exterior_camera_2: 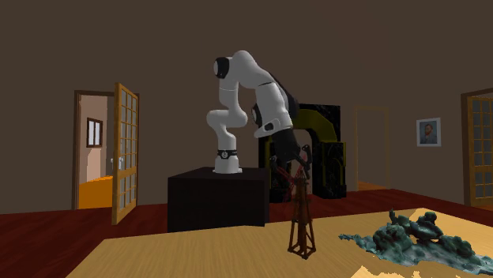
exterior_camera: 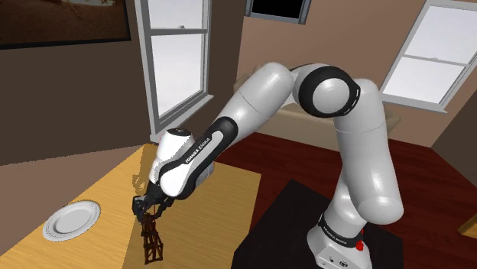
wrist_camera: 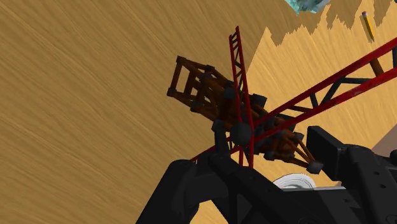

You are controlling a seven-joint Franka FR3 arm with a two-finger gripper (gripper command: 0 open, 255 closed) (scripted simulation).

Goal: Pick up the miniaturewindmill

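On wooden table [exterior_camera: 222, 200], brown walls [exterior_camera: 92, 99] around: windmill [exterior_camera: 154, 243] upright; end effector [exterior_camera: 148, 206] at its top, grip cannot tell.

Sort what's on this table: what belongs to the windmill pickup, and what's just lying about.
Job in hand:
miniature windmill, standing on the table
gripper, at its top

Lying about:
white plate
dark green lumpy object
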